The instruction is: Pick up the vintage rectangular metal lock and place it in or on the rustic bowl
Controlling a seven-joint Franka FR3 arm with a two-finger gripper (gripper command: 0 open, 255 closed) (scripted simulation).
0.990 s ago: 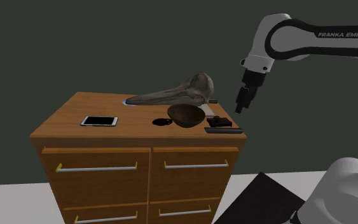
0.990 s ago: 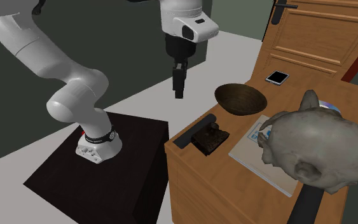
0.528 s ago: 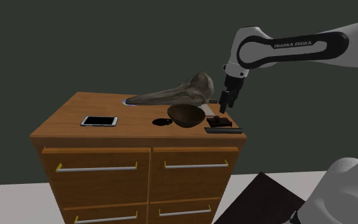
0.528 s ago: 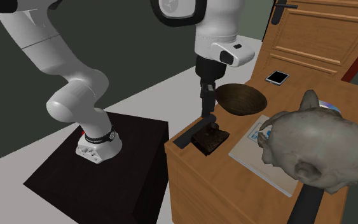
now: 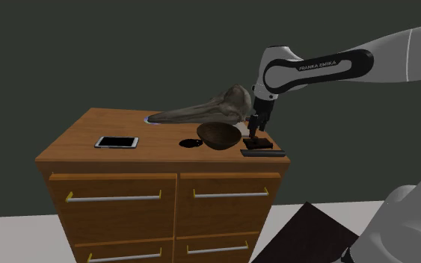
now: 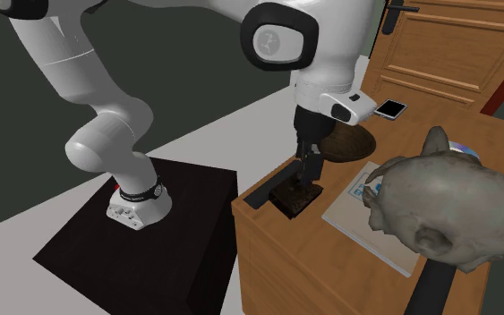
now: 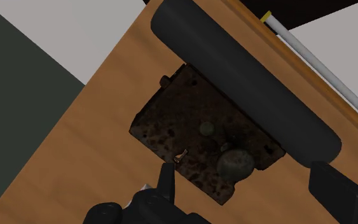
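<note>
The lock (image 7: 196, 137) is a dark, rusty rectangular plate with a round knob. It lies flat on the wooden dresser top near its corner (image 5: 259, 141) (image 6: 290, 199). My gripper (image 7: 250, 191) hangs just above it, open, with one finger (image 7: 166, 183) over the plate and the other beyond its knob end. The gripper comes straight down onto the lock (image 5: 253, 134) (image 6: 308, 177). The dark brown bowl (image 5: 218, 135) stands upright right beside the lock; in the second exterior view the bowl (image 6: 353, 141) is mostly hidden behind my wrist.
A long black bar (image 7: 241, 83) (image 5: 262, 153) (image 6: 260, 191) lies along the dresser edge against the lock. A large beaked skull (image 5: 209, 110) (image 6: 442, 206) rests behind the bowl. A phone (image 5: 117, 142) (image 6: 389, 109) lies farther along the dresser (image 5: 111, 168).
The arm has swung in from beyond the dresser's edge and come down over the lock. The lock, bowl and bar have not moved.
</note>
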